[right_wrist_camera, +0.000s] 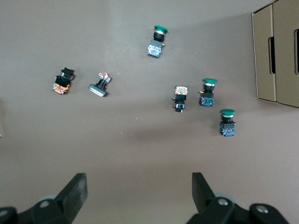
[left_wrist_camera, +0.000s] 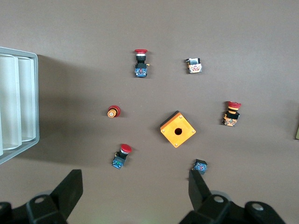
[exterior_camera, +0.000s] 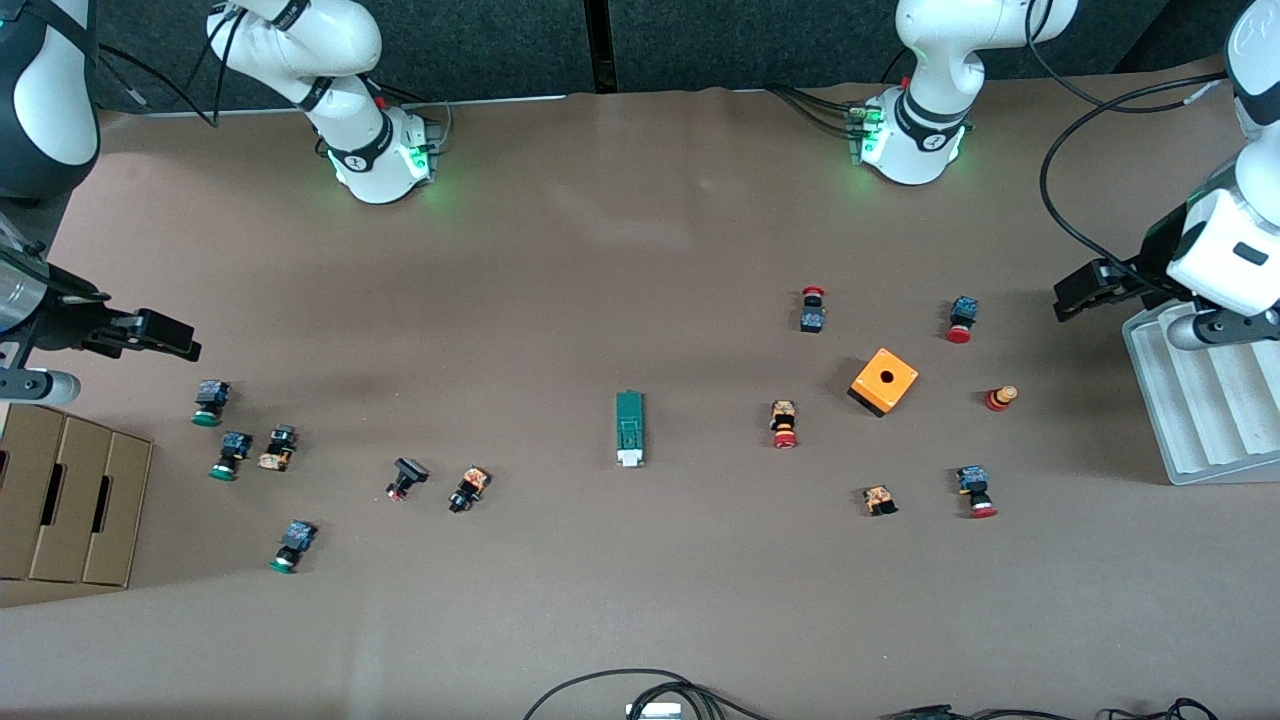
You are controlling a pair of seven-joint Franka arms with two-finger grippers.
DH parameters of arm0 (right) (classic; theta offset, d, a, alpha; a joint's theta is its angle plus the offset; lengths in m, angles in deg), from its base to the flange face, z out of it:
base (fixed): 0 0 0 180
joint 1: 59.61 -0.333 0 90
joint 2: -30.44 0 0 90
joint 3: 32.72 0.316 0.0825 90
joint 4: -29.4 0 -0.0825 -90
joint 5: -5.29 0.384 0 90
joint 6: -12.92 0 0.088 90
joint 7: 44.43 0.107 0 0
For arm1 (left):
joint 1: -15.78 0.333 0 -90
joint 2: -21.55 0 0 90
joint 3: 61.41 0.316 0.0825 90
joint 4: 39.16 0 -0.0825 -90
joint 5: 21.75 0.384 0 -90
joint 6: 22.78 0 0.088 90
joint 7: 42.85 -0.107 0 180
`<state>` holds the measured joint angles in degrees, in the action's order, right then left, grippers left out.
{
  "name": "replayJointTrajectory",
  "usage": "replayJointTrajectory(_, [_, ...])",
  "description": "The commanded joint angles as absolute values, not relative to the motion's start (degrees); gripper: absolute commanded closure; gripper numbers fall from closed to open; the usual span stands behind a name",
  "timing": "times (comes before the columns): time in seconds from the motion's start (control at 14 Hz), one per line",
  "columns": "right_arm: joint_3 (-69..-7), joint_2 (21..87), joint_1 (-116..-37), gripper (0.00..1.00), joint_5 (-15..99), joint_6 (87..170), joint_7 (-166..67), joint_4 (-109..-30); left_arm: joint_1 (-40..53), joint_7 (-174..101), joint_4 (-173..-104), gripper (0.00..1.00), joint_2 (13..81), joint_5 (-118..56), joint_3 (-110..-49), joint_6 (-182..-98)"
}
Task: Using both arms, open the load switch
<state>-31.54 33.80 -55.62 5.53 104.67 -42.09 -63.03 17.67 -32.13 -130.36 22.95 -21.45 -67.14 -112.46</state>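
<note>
The load switch [exterior_camera: 629, 428], a narrow dark-green block with a white end piece, lies flat near the middle of the table, its white end toward the front camera. Nothing touches it. My left gripper [exterior_camera: 1072, 297] hangs open over bare table at the left arm's end, beside the grey tray, well away from the switch. In the left wrist view the left gripper [left_wrist_camera: 135, 181] is empty. My right gripper [exterior_camera: 172, 338] hangs open over the table at the right arm's end, above the green-capped buttons. Nothing sits in the right gripper [right_wrist_camera: 138, 183] in its wrist view.
An orange cube [exterior_camera: 884, 381] with a hole and several red-capped push buttons [exterior_camera: 784, 425] lie toward the left arm's end. Several green-capped push buttons [exterior_camera: 209, 402] lie toward the right arm's end. A grey ridged tray [exterior_camera: 1200, 420] and a cardboard box [exterior_camera: 60, 495] stand at the table's ends.
</note>
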Motion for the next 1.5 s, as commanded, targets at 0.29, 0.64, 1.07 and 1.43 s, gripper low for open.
replayJointTrajectory(0.29, [-31.8, 35.2, -55.8, 0.0, 6.9, 104.2, -50.7, -61.9, 17.7, -31.2, -130.5, 0.0, 22.0, -21.3, -67.5, -111.9])
replayJointTrajectory(0.64, [-32.2, 38.0, -55.2, 0.0, 14.9, 106.4, -54.8, -61.1, 17.6, -31.2, -130.5, 0.0, 22.0, -21.3, -67.5, -111.9])
replayJointTrajectory(1.07, [-31.8, 40.9, -57.7, 0.0, 17.9, 107.4, -53.0, -61.1, 17.4, -31.1, -130.4, 0.0, 22.1, -22.3, -68.3, -112.1])
replayJointTrajectory(1.43, [-31.8, 41.5, -60.8, 0.0, 7.7, 108.1, -53.0, -61.0, 17.4, -26.9, -130.4, 0.0, 22.1, -22.5, -73.4, -112.8])
